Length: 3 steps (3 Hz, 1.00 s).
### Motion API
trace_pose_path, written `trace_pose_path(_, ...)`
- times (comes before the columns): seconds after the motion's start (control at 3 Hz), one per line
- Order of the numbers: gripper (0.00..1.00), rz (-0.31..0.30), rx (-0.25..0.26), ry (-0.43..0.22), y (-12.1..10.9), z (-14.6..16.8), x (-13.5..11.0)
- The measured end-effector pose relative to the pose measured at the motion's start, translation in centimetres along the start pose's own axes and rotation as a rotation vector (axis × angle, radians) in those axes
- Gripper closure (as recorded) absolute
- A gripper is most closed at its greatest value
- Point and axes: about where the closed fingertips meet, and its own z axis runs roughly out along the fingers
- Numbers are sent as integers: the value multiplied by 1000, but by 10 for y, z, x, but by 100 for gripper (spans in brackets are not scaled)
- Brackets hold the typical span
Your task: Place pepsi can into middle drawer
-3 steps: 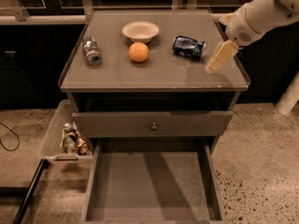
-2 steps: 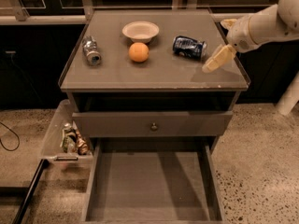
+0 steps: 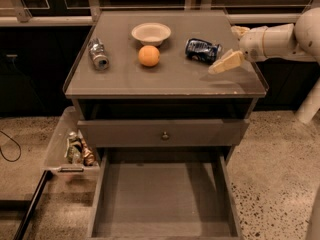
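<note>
The pepsi can (image 3: pixel 202 50) lies on its side on the cabinet top (image 3: pixel 170 81). Just right of the can I hold the gripper (image 3: pixel 226 49), fingers spread and empty, seemingly lined up to grasp it. Left of the can sit an orange (image 3: pixel 149 55) and a bowl (image 3: pixel 151 33). Below the can, the middle drawer (image 3: pixel 165 204) stands pulled open to receive it.

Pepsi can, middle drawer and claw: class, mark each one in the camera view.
Pepsi can (image 3: pixel 202 50), camera view, middle of its blue side.
Middle drawer (image 3: pixel 162 204), camera view, bare floor.
Claw (image 3: pixel 224 51), camera view, between its fingertips, just right of the can.
</note>
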Motion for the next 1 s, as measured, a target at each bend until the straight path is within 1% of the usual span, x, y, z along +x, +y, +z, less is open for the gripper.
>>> trace_pose_path(0.33,0,46,-27,-58,-4,13,1)
trace_pose_path(1.0,0,144,-166,-42,6,45,11)
